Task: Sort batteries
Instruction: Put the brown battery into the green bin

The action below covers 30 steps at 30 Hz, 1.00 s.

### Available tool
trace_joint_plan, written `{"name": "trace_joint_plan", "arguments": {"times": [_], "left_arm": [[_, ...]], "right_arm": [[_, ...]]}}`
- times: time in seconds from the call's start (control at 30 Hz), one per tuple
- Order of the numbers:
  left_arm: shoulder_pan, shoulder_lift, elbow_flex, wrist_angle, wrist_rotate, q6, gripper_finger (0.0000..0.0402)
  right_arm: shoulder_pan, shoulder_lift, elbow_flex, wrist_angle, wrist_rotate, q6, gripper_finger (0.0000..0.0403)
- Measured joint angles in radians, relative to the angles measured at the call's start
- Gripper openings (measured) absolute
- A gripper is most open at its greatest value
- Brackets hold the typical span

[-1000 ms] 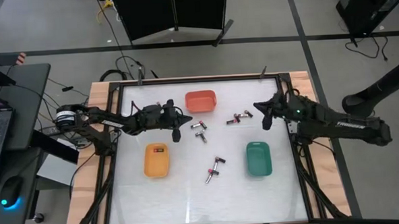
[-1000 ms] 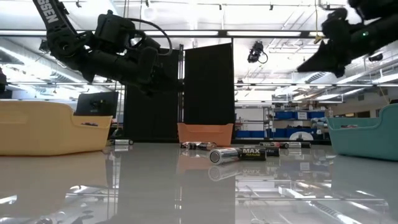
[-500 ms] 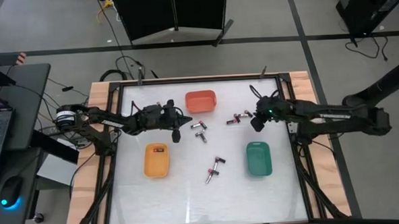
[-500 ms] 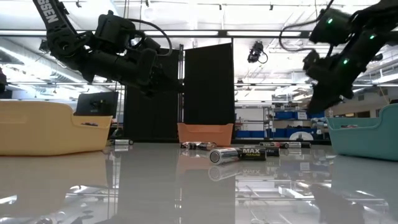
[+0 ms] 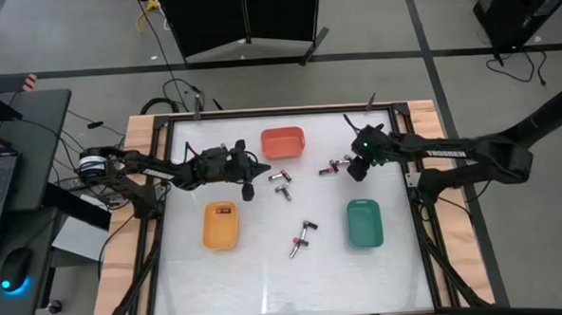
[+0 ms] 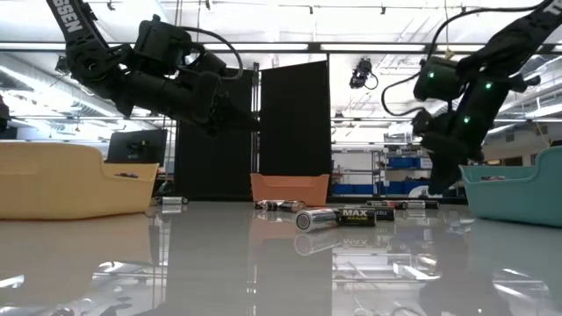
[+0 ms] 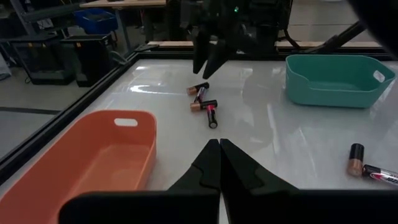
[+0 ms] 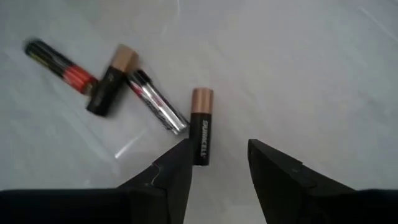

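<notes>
Right gripper [image 5: 355, 167] is over the back right part of the table [image 5: 267, 272], pointing down at a small cluster of batteries [image 5: 336, 165] that lies between the orange tray [image 5: 282, 142] and the gripper. Its fingers [image 8: 177, 171] are spread apart with nothing between them. In the right wrist view, one copper-topped black cell [image 8: 201, 126] lies just ahead of one finger, not touching either as far as can be seen; a silvery cell [image 8: 155, 101], a second copper-topped cell [image 8: 111, 81] and a thin dark cell with red bands [image 8: 59, 61] lie beside it, some touching each other.

Left gripper [image 5: 247, 186] hangs above the table in front of the orange tray, back of the yellow tray [image 5: 219, 225]. Fingers are pressed together, holding nothing visible.

Other batteries: a group [image 5: 281, 181] just in front of the orange tray, near the left gripper; another group [image 5: 302, 236] near table centre, between the yellow tray and the green tray [image 5: 364, 222]. One small item lies inside the yellow tray [image 5: 223, 211]; cannot tell its type. Orange tray looks empty in the left wrist view.

Low view: one black "MAX" cell [image 6: 338, 217] lies on its side, nearest the camera.
</notes>
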Motion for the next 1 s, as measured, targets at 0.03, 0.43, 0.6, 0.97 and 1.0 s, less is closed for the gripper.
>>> {"name": "trace_joint_plan", "arguments": {"times": [0.03, 0.43, 0.6, 0.97, 1.0], "left_arm": [[0.000, 0.000, 0.000, -0.002, 0.000, 0.006, 0.0006], [0.000, 0.001, 0.000, -0.029, 0.000, 0.032, 0.0006], [0.000, 0.001, 0.000, -0.028, 0.000, 0.045, 0.0006], [0.000, 0.001, 0.000, -0.051, 0.000, 0.044, 0.0006], [0.000, 0.001, 0.000, -0.050, 0.000, 0.044, 0.0006]], "right_arm": [[-0.006, 0.014, 0.000, 0.003, -0.009, -0.012, 0.0166], [-0.021, 0.150, 0.003, 0.079, -0.059, -0.040, 0.0158], [-0.021, 0.150, 0.003, 0.082, -0.060, -0.039, 0.0113], [-0.020, 0.149, 0.040, 0.001, -0.020, -0.007, 0.0058], [-0.020, 0.144, 0.055, -0.042, -0.008, -0.002, 0.0058]]}}
